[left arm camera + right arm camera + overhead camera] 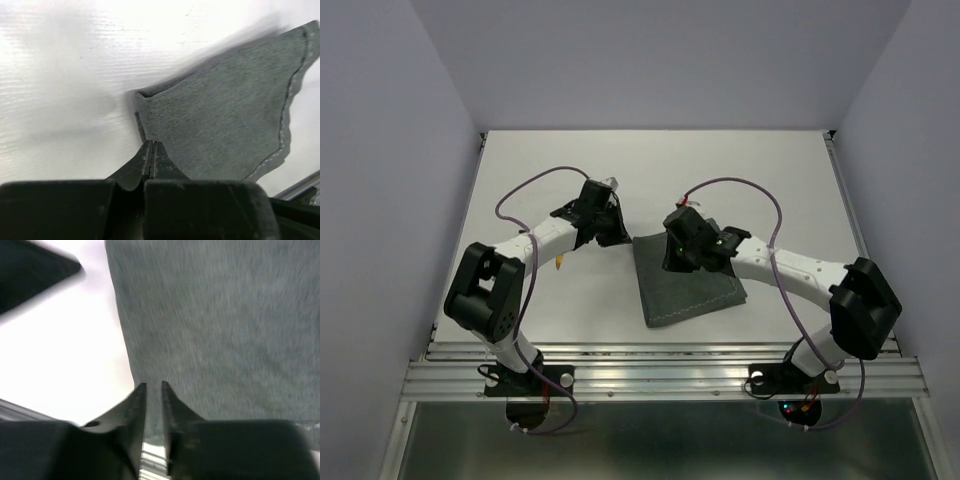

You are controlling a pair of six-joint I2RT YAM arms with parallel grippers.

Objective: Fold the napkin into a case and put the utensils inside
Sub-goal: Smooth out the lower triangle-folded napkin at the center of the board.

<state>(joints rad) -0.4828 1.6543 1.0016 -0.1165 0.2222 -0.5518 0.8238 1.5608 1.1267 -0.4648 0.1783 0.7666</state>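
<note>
Left claw (151,145): clenched, both fingers pressed flat together with no gap. The tips sit against the nearest corner of the napkin (225,125). Whether any hem is caught between them cannot be told from the wrist view.

Just ahead of the tips and slightly left, the corner shows stacked layers with a small dark opening between them. From there the napkin spreads ahead and to the right of this claw, lying flat on the table (60,75). Its light stitched hem (283,135) runs along the edge farthest to the right. White table shows ahead-left of the tips.

Right claw (153,387): released, fingers parted by a narrow slot with nothing gripped in it. The wrist view is blurred. The napkin fills the field ahead and to the right of these tips. Its left edge runs away from just beside the left finger, with table to the left of that.

Top view: the napkin lies folded as a rough four-sided patch. The left claw is at its far-left corner and the right claw is over its far part. The two claws are near each other but apart.

Behind the left claw, under that arm's forearm, the end of a thin gold utensil (560,265) shows on the table, well apart from the napkin. The rest of it is hidden.
</note>
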